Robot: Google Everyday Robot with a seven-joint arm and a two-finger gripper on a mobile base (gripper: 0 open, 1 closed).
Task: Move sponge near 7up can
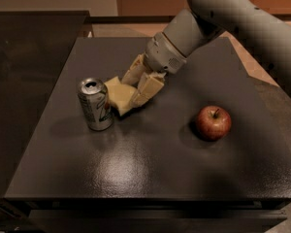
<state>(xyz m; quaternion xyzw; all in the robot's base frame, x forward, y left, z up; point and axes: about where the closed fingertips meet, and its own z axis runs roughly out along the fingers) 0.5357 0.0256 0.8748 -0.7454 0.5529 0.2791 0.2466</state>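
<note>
My one camera looks down on a dark surface (150, 174) carrying three things. The only container in view is the 7up can (95, 105). It stands upright at left of centre, silver-grey with green and red markings on its side and the pull-tab top facing up. I see a dark opening in the lid but cannot tell whether anything is inside. The arm (242, 18) enters from the upper right and slants down toward the can. The gripper (129, 94) sits low over the surface just to the can's right, pointing down and left. Its two tan fingers (145, 87) lie on opposite sides of the sponge (116, 93) and are spread open. The sponge is pale yellow and tilted, with one corner toward the can's top and its lower corner close to the surface. I cannot tell whether that corner touches the surface. The sponge is just beside the can on its right and slightly behind it. Their edges nearly meet from this view, and I cannot tell whether they are in contact. A red apple (213, 122) with its stem up sits at right of centre, well apart from the can, sponge and gripper. A soft highlight shows on the surface in front of the can.
</note>
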